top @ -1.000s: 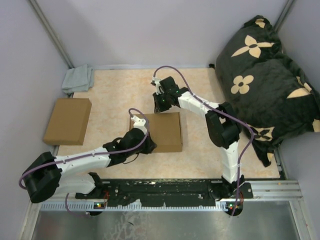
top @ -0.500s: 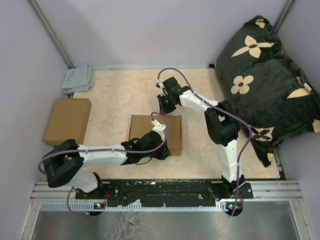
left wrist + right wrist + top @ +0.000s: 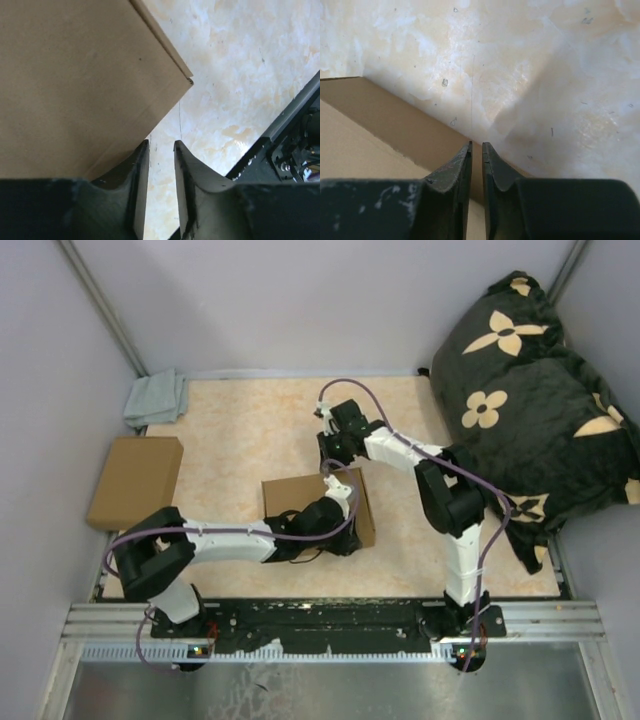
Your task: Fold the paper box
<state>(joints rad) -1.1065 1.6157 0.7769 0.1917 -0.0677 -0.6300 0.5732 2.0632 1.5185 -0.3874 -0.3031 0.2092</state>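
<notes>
- The paper box (image 3: pixel 292 496) lies closed and flat around the middle of the bench (image 3: pixel 240 430), nearer the near edge than the far one. It sits slightly askew to the bench edges.
- It reads as a shallow mailer with its lid down. The left wrist view shows a smooth top panel, a crisp long edge and one neat corner, and no flaps or tabs stand free in any view.
- By that look the folding is essentially done. Only a last check or press on the closure seems to remain.
- The left arm crosses the near part of the box in the overhead view, so I cannot tell whether the front tuck is fully seated.
- The left gripper (image 3: pixel 161 145) has its jaws parted a little with nothing between them. It hangs just beside the box's corner, over bare bench.
- The right gripper (image 3: pixel 476 146) has its jaws drawn almost together on nothing. Its tips are at the box's far edge, and I cannot tell whether they touch it.
- A plain cardboard box (image 3: pixel 135 482) sits at the left edge of the bench, well apart from the right arm.
- A grey cloth (image 3: pixel 155 398) lies at the far left corner.
</notes>
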